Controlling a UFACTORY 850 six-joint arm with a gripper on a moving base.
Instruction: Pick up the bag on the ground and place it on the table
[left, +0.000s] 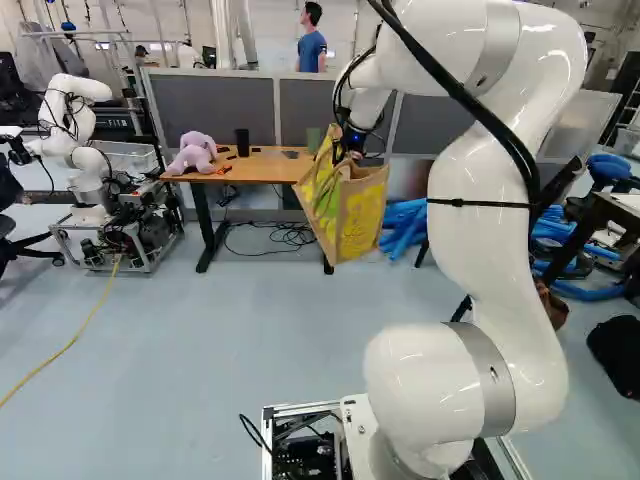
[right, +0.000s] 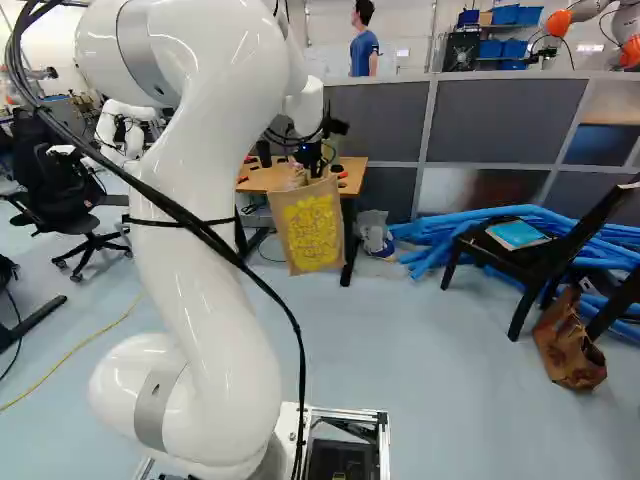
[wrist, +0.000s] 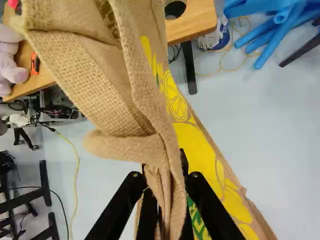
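My gripper (left: 352, 150) is at the far end of the raised arm, near the table, with the bag (left: 345, 212) hanging beneath it off the floor. In the right base view the bag (right: 314, 228) shows its yellow print, its lower part below the tabletop's height. Seen from the wrist, the gripper (wrist: 164, 176) is shut on a bunched fold of the tan, woven bag (wrist: 197, 150). The wooden table (left: 262, 172) stands behind the bag in the left base view; part of the tabletop (wrist: 192, 20) shows beyond the bag in the wrist view.
A purple plush toy (left: 196, 152) and a dark cup (left: 242, 142) stand on the table. Blue tubes (right: 480, 235) lie right of it, near a black chair (right: 540, 250) and a brown bag (right: 568, 345) on the floor. Another robot (left: 75, 130) stands at the left.
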